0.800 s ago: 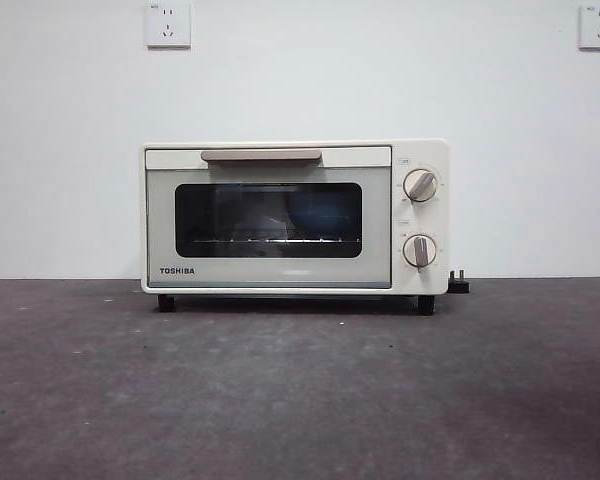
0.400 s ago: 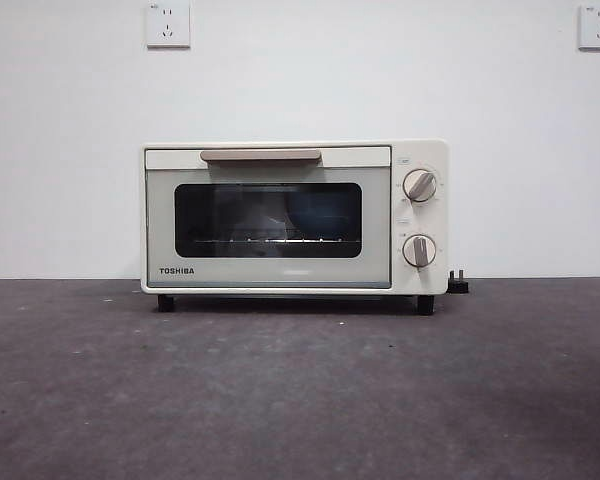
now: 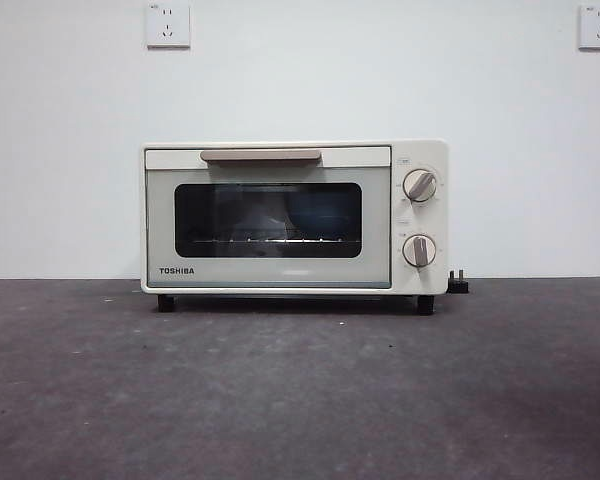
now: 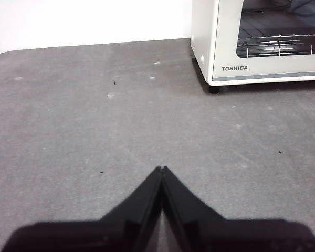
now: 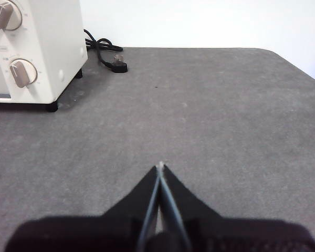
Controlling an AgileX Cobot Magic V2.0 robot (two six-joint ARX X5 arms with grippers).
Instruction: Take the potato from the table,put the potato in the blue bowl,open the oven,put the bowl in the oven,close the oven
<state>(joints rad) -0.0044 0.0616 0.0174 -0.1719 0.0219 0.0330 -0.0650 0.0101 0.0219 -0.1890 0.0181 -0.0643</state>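
Note:
The cream-white TOSHIBA oven stands at the back of the table with its door closed and the beige handle at the top. Through the dark window the blue bowl shows dimly on the rack, toward the right side. The potato is hidden. My left gripper hangs shut and empty over bare table, in front of and left of the oven. My right gripper is shut and empty too, in front of and right of the oven. Neither arm appears in the front view.
Two round knobs sit on the oven's right panel. A black power cord with its plug lies on the table beside the oven's right side. A white wall with two sockets rises behind the oven.

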